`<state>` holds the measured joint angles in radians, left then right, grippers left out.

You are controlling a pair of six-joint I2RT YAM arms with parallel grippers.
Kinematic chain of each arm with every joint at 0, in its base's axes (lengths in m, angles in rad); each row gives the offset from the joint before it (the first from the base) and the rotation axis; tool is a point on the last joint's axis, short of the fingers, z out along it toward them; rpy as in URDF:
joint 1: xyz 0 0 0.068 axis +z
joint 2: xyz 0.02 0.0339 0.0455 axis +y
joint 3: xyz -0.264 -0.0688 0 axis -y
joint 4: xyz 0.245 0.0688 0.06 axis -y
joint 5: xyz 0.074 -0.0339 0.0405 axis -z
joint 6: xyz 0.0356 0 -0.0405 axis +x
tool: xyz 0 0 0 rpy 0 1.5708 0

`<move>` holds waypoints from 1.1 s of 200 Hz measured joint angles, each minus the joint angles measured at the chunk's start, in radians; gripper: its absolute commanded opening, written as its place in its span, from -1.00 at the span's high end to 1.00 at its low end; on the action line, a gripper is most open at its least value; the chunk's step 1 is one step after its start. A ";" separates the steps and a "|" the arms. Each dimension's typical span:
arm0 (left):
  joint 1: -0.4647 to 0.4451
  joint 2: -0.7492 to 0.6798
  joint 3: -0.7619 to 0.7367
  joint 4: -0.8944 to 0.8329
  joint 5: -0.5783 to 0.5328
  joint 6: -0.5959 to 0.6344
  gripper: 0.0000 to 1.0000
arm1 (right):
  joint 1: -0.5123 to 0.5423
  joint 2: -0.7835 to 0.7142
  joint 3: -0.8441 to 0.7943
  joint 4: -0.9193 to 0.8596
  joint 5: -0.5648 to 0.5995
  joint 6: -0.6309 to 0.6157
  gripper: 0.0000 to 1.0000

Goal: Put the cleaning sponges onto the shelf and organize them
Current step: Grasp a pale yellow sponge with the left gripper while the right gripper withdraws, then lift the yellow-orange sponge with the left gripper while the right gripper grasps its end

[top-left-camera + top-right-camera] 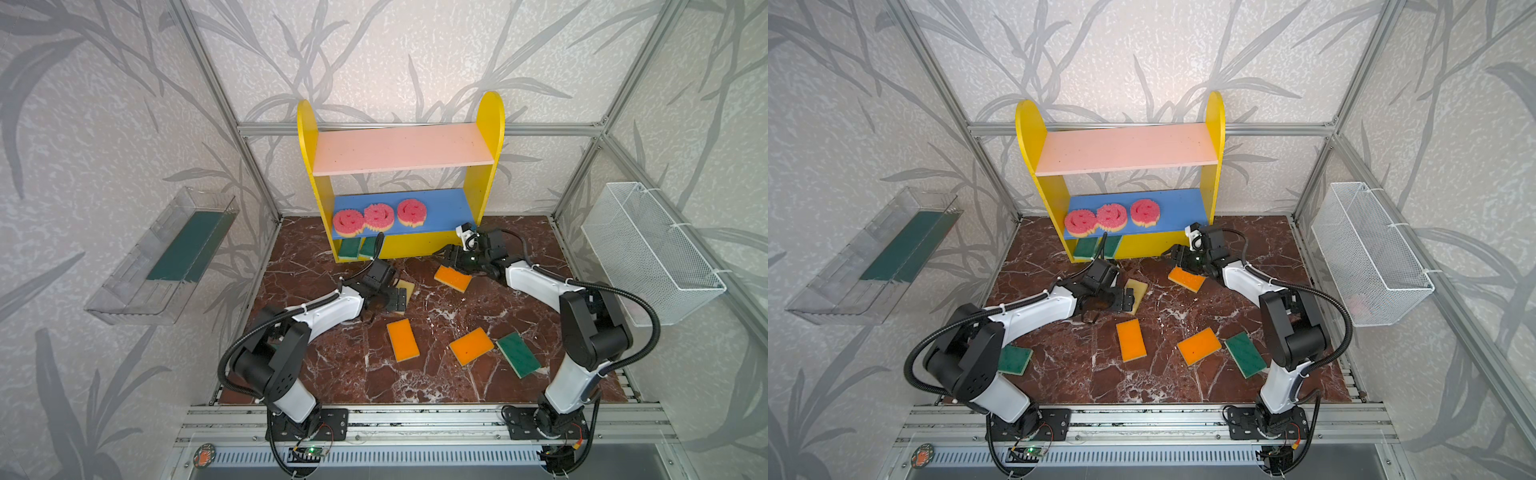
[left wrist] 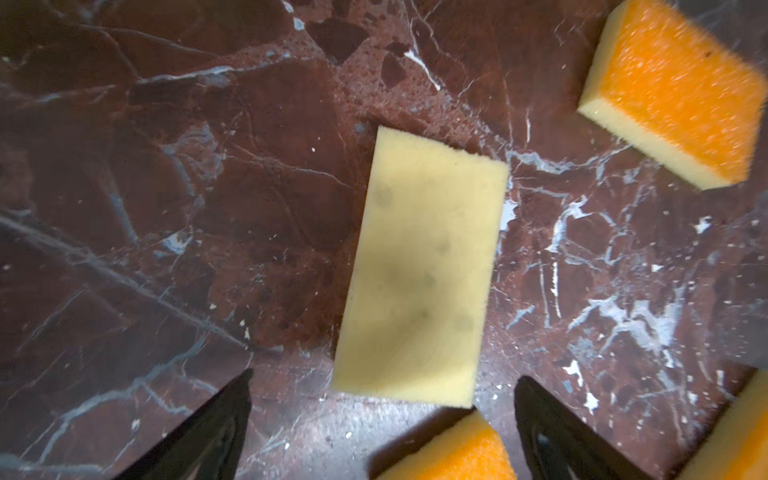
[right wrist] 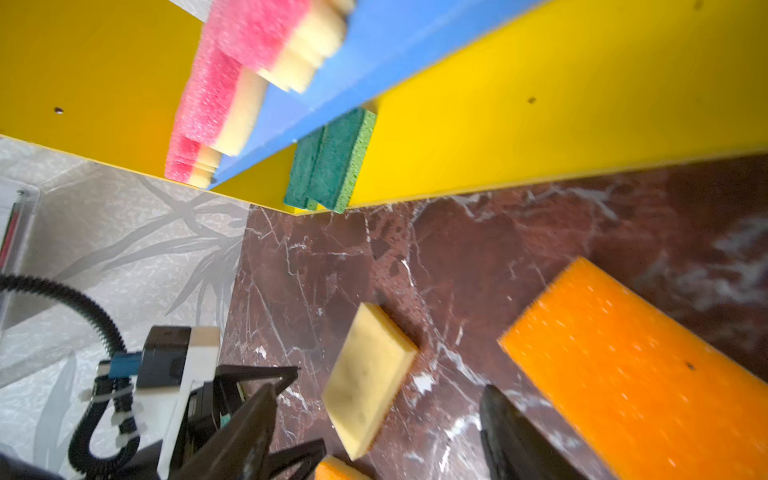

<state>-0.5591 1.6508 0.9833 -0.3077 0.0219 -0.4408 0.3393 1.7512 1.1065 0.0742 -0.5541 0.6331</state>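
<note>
The shelf (image 1: pixel 484 178) stands at the back. Three round pink sponges (image 1: pixel 373 217) lie on its blue board (image 3: pixel 374 62), and two green sponges (image 1: pixel 356 247) on its yellow base. My left gripper (image 1: pixel 395 300) is open just over a pale yellow sponge (image 2: pixel 419 266) lying flat, its fingers either side of the near end. My right gripper (image 1: pixel 451 258) is open and empty in front of the shelf base, beside an orange sponge (image 1: pixel 453 278). Two more orange sponges (image 1: pixel 403 340) (image 1: pixel 471 345) and a green one (image 1: pixel 518 354) lie nearer the front. Another green sponge (image 1: pixel 1015 359) sits behind my left arm.
A clear plastic tray (image 1: pixel 124 291) holding a long dark green strip (image 1: pixel 183 245) hangs on the left wall. A white wire basket (image 1: pixel 648 253) hangs on the right wall. Metal rails (image 1: pixel 415 424) run along the table's front edge.
</note>
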 measured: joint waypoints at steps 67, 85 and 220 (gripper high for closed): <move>-0.064 0.171 0.161 -0.082 -0.043 0.067 -0.97 | -0.013 -0.140 -0.207 0.039 -0.024 -0.003 -0.52; -0.063 0.196 0.161 -0.092 -0.055 0.072 -0.94 | -0.019 -0.156 -0.220 0.045 -0.024 -0.003 -0.52; -0.018 0.161 0.107 -0.015 0.087 0.017 -0.34 | -0.069 -0.243 -0.292 0.103 -0.087 0.014 -0.54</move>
<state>-0.5770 1.8118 1.0904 -0.3225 0.1085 -0.4236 0.2703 1.5078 0.8146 0.1776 -0.6407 0.6472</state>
